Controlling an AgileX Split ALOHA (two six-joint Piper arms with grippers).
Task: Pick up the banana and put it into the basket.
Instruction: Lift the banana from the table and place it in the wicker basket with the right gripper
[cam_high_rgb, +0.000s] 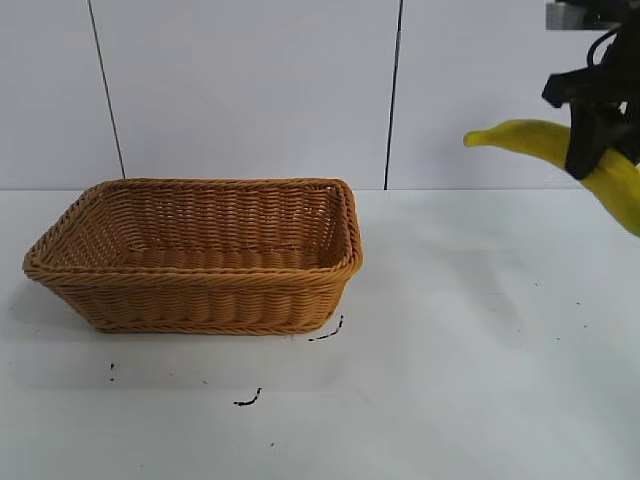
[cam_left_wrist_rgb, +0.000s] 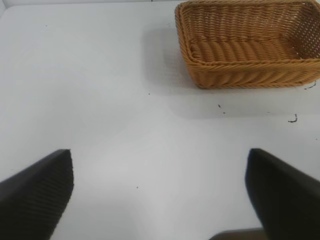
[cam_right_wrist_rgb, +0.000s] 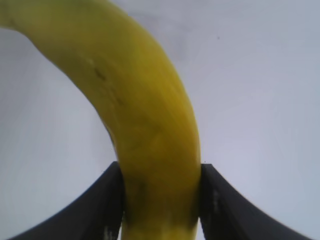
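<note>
The banana (cam_high_rgb: 618, 186) is clamped mid-length by the right gripper (cam_high_rgb: 592, 140), held high above the table's (cam_high_rgb: 480, 330) right edge. The left gripper (cam_left_wrist_rgb: 160, 192) hangs open, idle. Transport is under way; carrying leftward over the basket (cam_high_rgb: 200, 305) is required before release.

The basket (cam_high_rgb: 195, 255) sits left on the table (cam_high_rgb: 480, 350); the banana (cam_high_rgb: 545, 142) hangs well right, seemingly above table level.

Bright, even, diffuse light; soft shadow beside the basket (cam_high_rgb: 200, 255); blurred close-up banana (cam_right_wrist_rgb: 145, 130).
</note>
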